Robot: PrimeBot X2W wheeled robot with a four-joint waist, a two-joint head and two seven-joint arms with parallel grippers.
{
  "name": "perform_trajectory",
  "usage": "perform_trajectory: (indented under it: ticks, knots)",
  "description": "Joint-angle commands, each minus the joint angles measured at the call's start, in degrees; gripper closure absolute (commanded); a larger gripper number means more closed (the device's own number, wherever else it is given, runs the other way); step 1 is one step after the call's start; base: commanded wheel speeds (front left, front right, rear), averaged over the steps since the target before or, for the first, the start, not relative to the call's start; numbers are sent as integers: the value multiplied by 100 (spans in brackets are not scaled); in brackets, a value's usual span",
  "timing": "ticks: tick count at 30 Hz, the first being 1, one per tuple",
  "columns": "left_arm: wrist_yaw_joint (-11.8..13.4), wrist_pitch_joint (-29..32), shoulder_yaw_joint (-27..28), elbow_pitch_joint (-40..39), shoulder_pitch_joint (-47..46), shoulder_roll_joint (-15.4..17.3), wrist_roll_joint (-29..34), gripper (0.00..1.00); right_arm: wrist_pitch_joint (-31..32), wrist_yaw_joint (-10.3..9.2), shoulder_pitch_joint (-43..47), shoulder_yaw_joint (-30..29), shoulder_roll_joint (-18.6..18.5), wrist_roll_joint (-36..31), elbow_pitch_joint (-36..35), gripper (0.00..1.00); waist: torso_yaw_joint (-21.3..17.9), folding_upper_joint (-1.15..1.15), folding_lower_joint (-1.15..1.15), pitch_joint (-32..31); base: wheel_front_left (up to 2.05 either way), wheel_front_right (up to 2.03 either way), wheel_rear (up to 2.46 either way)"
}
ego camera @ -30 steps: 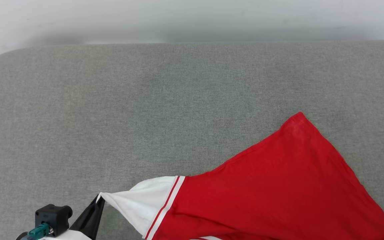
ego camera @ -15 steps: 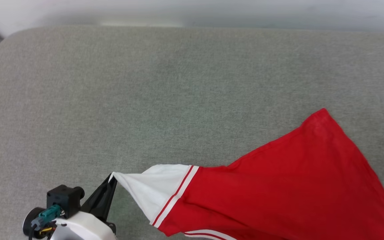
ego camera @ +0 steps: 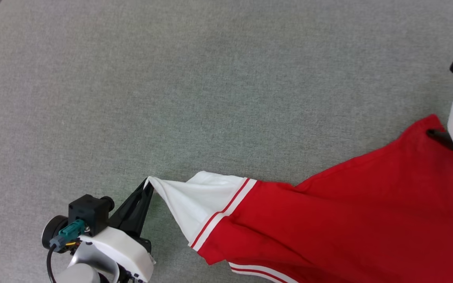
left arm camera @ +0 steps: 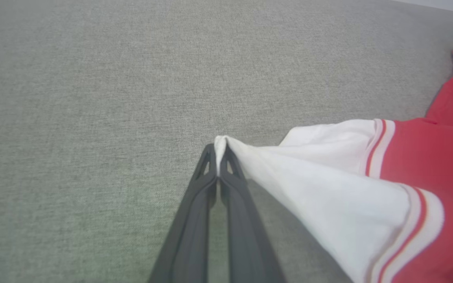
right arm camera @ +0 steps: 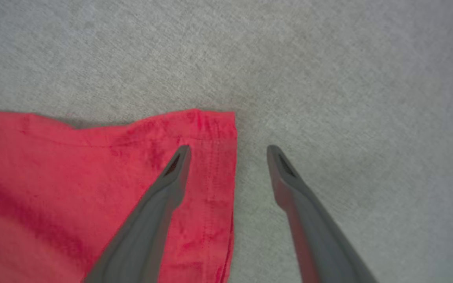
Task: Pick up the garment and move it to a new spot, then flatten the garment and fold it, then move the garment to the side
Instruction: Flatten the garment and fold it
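Red jersey shirt (ego camera: 328, 220), white sleeves, lies near-right on grey fabric worktop (ego camera: 210, 78). Left gripper (ego camera: 146, 184) clenched on sleeve tip; right gripper (right arm camera: 228, 151) released over hem corner. Risk: lone pull bunches cloth, pinch slips.

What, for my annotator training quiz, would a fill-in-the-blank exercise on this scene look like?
1. The left gripper is shut on the tip of the ____ sleeve of the garment.
2. The right gripper stands ____ at the red hem corner.
3. The garment lies on a ____ fabric surface.

Missing words: white; open; grey.
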Motion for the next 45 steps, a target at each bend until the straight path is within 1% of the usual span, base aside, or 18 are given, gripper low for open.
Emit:
perform_trajectory:
  ticks: [1,5,8,9,10,11,17,21,25,29,32,35,38,43,44,45]
  knots:
    - [-21,-13,10,17,-91,-15,22,100,-34,-3,-55,54,38,-30,75,0,96,0,-1,132,0,0,0]
    - [-71,-29,10,98,-204,-83,43,100,-317,-2,54,341,169,-25,442,0,155,0,-1,257,0,0,0]
    - [-107,-33,-5,158,-255,-121,59,100,-322,1,337,686,115,146,658,0,190,0,-1,278,0,0,0]
    - [-113,-37,-2,176,-264,-120,62,100,-389,6,349,737,86,169,679,17,184,0,-1,275,0,0,0]
    - [-117,-40,-3,197,-266,-116,70,100,-491,6,324,758,60,201,689,72,170,0,-1,260,0,0,0]
    - [-116,-43,-7,220,-257,-103,78,100,-578,5,281,774,38,233,689,100,147,0,-1,228,0,0,0]
    - [-102,-30,16,260,-226,17,94,100,-1257,-2,-215,808,-30,349,544,100,-39,0,-1,-229,0,0,0]
    - [-174,100,-28,200,-353,155,167,100,-1698,-2,-379,953,-95,430,413,100,-167,0,-1,-657,0,0,0]
    - [-208,244,37,78,-648,310,281,100,-2116,-3,-529,1051,-219,517,278,100,-314,0,-1,-1012,0,0,0]
    - [-303,434,148,-79,-1169,409,384,100,-2544,-3,-668,946,-316,510,233,100,-472,0,-1,-1200,0,0,0]
    - [-356,662,233,-232,-1721,465,561,100,-2817,-3,-828,829,-308,364,223,100,-602,0,-1,-1231,0,0,0]
    - [-426,896,336,-331,-2352,483,722,100,-3068,-3,-1032,653,-196,246,197,100,-729,0,-1,-1181,0,0,0]
    - [-549,1112,469,-350,-3035,453,828,100,-3300,-3,-1293,391,-82,10,238,100,-840,0,-1,-1046,0,0,0]
    - [-814,1397,678,-121,-4227,312,949,100,-3562,-3,-1867,-105,251,-507,364,100,-977,0,-1,-695,0,0,0]
    - [-814,1397,678,-121,-4227,312,949,100,-3562,-3,-1867,-105,251,-507,364,100,-977,0,-1,-695,0,0,0]
    - [-872,1450,700,-56,-4461,243,954,100,-3582,-2,-1997,-184,335,-613,397,100,-996,0,-1,-618,0,0,0]
